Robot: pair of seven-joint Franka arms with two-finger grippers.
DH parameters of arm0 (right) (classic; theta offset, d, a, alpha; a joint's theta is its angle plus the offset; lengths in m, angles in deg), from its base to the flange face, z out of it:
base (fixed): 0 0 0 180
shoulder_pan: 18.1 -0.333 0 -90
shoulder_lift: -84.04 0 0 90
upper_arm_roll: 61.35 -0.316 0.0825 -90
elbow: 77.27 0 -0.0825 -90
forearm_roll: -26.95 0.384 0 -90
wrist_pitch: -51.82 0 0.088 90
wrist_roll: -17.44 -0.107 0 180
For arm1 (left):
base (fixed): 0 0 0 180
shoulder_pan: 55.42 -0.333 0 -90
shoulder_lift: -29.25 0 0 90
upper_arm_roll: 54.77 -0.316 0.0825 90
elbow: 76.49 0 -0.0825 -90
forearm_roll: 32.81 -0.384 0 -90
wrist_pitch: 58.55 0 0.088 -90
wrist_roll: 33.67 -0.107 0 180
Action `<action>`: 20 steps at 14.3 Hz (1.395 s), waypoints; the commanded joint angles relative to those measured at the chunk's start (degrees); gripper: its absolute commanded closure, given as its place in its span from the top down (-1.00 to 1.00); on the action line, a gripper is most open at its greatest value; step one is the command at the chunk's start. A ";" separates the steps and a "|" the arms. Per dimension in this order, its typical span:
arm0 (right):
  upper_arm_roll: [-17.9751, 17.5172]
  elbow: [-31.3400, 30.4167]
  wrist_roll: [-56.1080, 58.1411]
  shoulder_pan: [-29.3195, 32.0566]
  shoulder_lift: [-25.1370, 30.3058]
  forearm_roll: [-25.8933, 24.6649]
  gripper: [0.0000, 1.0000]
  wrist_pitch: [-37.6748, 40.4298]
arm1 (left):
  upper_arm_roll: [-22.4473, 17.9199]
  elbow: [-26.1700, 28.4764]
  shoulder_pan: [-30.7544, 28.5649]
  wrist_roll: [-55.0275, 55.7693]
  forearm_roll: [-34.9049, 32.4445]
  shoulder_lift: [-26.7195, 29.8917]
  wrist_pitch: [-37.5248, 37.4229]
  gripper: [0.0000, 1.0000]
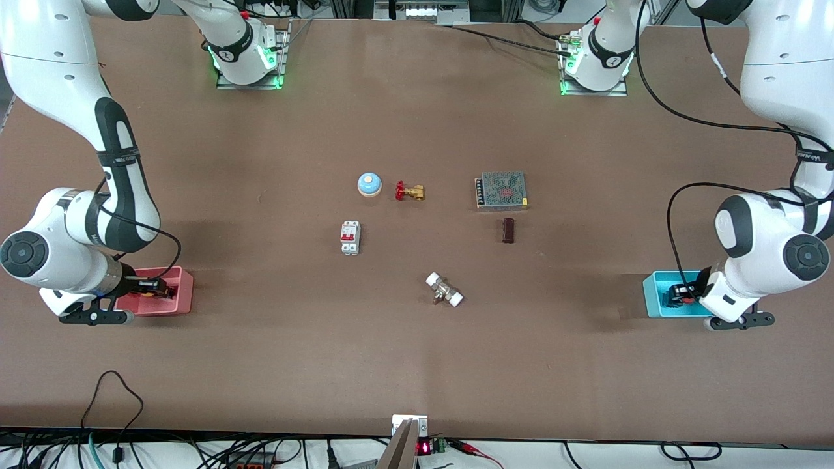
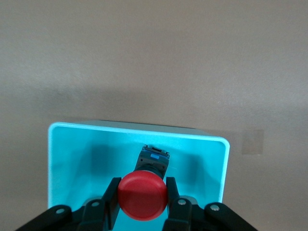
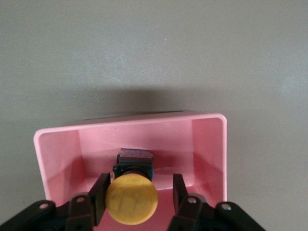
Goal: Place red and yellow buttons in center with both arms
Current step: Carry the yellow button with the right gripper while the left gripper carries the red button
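Note:
The red button (image 2: 142,196) stands in the cyan tray (image 2: 72,154) at the left arm's end of the table. My left gripper (image 2: 142,198) is down in that tray, its fingers (image 2: 111,199) pressed on both sides of the red cap. In the front view the left gripper (image 1: 681,296) is in the cyan tray (image 1: 655,293). The yellow button (image 3: 131,198) stands in the pink tray (image 3: 207,144) at the right arm's end. My right gripper (image 3: 139,193) is open around its cap, one finger (image 3: 179,190) clear of it. In the front view the right gripper (image 1: 154,288) is in the pink tray (image 1: 184,293).
On the brown tabletop (image 1: 273,365) in the middle lie a blue dome bell (image 1: 369,184), a brass valve with a red handle (image 1: 409,191), a white circuit breaker (image 1: 350,238), a metal mesh box (image 1: 501,190), a dark brown block (image 1: 508,230) and a white-ended fitting (image 1: 444,290).

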 commanded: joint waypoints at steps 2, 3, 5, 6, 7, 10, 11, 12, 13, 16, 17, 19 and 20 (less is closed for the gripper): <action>-0.33 1.19 2.32 0.37 -0.79 0.00 -0.25 -0.28 | 0.41 -0.35 -0.44 -1.99 -0.38 6.29 -5.15 -0.33; -0.33 1.19 2.93 0.37 -0.70 0.00 -0.34 -0.27 | 0.76 -0.35 -0.35 -1.90 -0.38 7.78 -6.65 -0.33; -0.33 2.32 4.68 0.37 -0.53 0.18 -0.44 0.34 | 1.20 -0.35 0.53 -1.11 -0.12 10.42 -9.98 -0.33; -0.33 2.59 5.22 0.37 -0.18 0.09 -0.47 0.51 | 2.42 -0.35 0.79 -0.32 0.14 11.30 -11.13 -0.32; -0.33 2.85 5.74 0.37 0.09 0.09 -0.47 0.95 | 3.74 -0.35 0.80 1.77 0.15 11.83 -11.67 -0.32; -0.50 3.03 6.89 0.28 2.01 0.09 -0.48 4.28 | 8.66 -0.26 0.97 9.86 0.23 11.67 -11.94 -0.32; -0.59 3.03 6.89 0.28 3.42 0.00 -0.48 6.12 | 9.81 -0.09 1.41 12.40 0.23 11.31 -11.94 -0.32; -0.77 3.03 6.81 0.02 5.00 0.09 -0.48 8.06 | 10.43 -0.17 2.63 14.86 0.23 10.27 -11.85 -0.32; -0.86 3.03 6.63 -0.51 6.84 0.09 -0.48 10.68 | 10.43 -0.18 4.38 17.15 0.23 9.56 -11.67 -0.32; -0.77 3.03 4.01 -5.07 11.59 0.18 -0.47 16.76 | 10.43 -0.18 7.90 22.70 0.58 7.63 -11.15 -0.32; -0.86 3.03 1.03 -6.65 12.74 0.26 -0.47 17.91 | 10.43 -0.26 9.22 23.93 0.76 6.66 -11.15 -0.32; -0.77 3.03 -5.65 -11.21 13.80 0.35 -0.45 19.58 | 10.43 -0.26 11.68 27.70 1.72 5.25 -10.80 -0.32; -0.77 2.95 -7.76 -12.89 13.80 0.44 -0.45 19.85 | 10.43 -0.18 12.56 28.85 1.81 4.72 -9.66 -0.32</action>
